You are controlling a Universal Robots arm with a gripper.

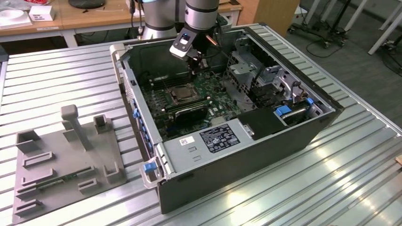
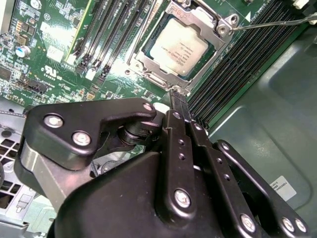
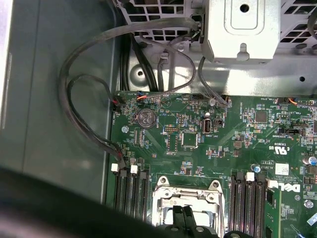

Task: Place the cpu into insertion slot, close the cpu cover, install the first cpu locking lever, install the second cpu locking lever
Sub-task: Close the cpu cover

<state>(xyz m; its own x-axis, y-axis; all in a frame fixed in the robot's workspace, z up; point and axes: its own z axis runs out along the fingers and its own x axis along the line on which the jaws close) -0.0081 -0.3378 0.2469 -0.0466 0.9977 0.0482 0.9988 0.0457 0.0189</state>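
The cpu point(image 2: 184, 49) is a pale square chip lying in the insertion slot point(image 2: 218, 47) on the green motherboard point(image 2: 59, 39). The silver cpu cover point(image 2: 148, 63) lies flat around it, framing the chip. A thin metal locking lever point(image 2: 277, 21) runs out from one socket corner. My gripper point(image 2: 177, 95) is shut with nothing between its black fingers, and its tip hangs just beside the socket's edge. In the exterior view the gripper point(image 1: 199, 66) hangs inside the open case, a little above the socket point(image 1: 182, 92). In the first wrist view the fingertips point(image 3: 184, 214) sit over the socket frame point(image 3: 163, 196).
Black memory slots point(image 2: 106, 37) flank the socket on both sides. Cables point(image 3: 84, 99) loop along the case wall, and a metal drive cage point(image 1: 248, 70) stands beside the board. A grey fixture plate point(image 1: 63, 155) lies on the slatted table at the exterior view's left.
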